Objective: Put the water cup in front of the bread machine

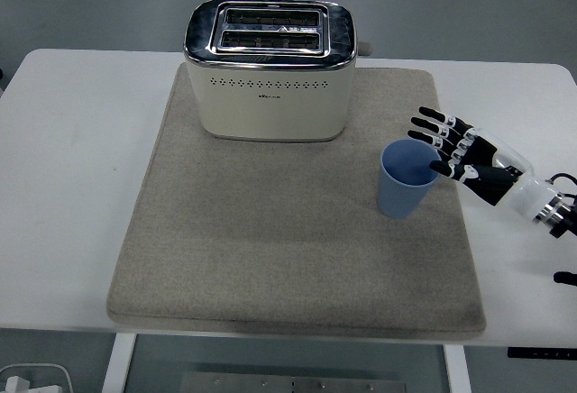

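The blue water cup (407, 178) stands upright, mouth up, on the grey mat (288, 258). The right hand (457, 150), fingers spread, holds nothing just beside its rim.

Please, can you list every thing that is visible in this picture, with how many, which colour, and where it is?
bread machine: one, cream with a shiny metal top and two slots, at the far middle of the mat.
water cup: one, blue, upright, on the right part of the mat, nearer than the bread machine and off to its right.
mat: one, grey-beige, covering the middle of the table.
table: one, white, under everything.
right hand: one, black and white, coming from the right edge, fingers spread beside the cup's right rim, holding nothing.
left hand: not in view.
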`<state>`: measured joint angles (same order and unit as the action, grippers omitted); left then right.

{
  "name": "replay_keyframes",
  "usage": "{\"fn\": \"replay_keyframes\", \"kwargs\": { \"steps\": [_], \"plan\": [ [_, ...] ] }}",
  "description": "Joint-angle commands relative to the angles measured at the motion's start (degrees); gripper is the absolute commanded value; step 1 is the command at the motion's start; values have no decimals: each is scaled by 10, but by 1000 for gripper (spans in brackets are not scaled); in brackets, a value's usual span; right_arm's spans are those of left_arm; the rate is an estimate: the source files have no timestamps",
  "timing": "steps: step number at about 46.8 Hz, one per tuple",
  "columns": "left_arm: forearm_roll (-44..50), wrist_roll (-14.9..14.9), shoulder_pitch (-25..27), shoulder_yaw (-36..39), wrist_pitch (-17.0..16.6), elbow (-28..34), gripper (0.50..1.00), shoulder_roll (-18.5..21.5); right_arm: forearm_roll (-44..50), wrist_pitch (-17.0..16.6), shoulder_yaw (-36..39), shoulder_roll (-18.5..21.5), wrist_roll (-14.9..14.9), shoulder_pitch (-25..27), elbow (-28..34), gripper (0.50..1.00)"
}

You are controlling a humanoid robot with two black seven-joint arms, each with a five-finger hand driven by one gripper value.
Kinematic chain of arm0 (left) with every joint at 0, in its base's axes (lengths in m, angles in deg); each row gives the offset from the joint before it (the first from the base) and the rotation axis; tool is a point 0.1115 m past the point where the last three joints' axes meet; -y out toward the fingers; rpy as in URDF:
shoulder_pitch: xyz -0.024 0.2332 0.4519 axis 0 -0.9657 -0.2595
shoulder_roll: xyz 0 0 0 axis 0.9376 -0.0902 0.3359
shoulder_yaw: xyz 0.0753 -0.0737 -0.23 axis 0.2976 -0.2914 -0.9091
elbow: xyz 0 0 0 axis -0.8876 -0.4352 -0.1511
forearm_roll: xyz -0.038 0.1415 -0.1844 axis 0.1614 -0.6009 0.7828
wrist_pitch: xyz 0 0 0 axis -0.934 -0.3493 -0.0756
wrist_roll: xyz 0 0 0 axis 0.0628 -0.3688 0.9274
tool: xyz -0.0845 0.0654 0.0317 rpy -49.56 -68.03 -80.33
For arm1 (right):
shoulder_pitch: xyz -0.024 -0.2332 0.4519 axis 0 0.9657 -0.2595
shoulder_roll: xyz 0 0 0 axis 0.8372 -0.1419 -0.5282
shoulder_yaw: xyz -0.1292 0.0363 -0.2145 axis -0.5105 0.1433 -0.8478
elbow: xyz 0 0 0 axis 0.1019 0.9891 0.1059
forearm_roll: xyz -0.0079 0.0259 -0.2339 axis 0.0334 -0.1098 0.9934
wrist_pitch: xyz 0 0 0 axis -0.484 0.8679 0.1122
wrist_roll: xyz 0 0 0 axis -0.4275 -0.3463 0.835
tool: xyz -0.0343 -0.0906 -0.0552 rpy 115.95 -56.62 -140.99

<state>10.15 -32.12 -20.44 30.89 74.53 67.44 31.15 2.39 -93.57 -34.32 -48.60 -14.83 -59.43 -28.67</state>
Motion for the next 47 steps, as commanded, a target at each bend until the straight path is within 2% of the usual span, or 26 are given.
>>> {"fn": "replay_keyframes", "kwargs": {
  "steps": [1, 6, 29, 47],
  "plan": [
    [0, 0, 0, 0, 0, 1, 1000, 0, 0, 0, -1, -3, 22, 0, 3, 940],
    [0, 0, 0, 0, 0, 0, 1000, 0, 1, 0, -1, -6, 38, 1, 11, 940],
    [0, 0, 0, 0, 0, 0, 1000, 0, 1, 0, -1, -40, 53, 25, 17, 940],
    [0, 0, 0, 0, 0, 0, 1000, 0, 6, 0, -3, -29, 53, 38, 15, 940]
  ]
}}
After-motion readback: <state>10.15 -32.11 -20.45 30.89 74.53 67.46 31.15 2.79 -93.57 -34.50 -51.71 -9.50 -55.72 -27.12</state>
